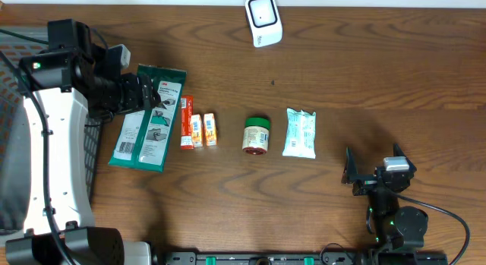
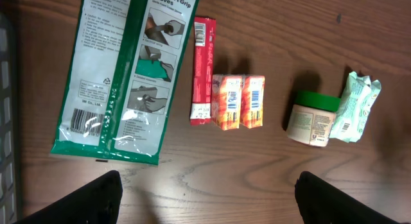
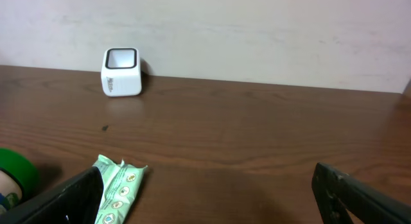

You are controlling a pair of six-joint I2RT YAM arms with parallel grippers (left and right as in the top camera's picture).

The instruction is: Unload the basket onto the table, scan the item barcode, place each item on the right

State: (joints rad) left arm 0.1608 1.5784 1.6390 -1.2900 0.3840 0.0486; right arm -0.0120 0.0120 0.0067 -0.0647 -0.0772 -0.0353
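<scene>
With left hand (image 2: 205, 208) and right hand (image 3: 205, 201) both released and empty, the left wrist view showed the barcode (image 2: 80, 121) on the gloves pack (image 2: 122, 76), unreadable overhead, while the scanner (image 3: 122, 71) sat at the desk's (image 3: 257, 121) far edge.

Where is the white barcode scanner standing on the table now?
In the overhead view the white scanner stands alone at the far edge of the table, near the middle, beyond the green-lidded jar and the pale green packet.
</scene>
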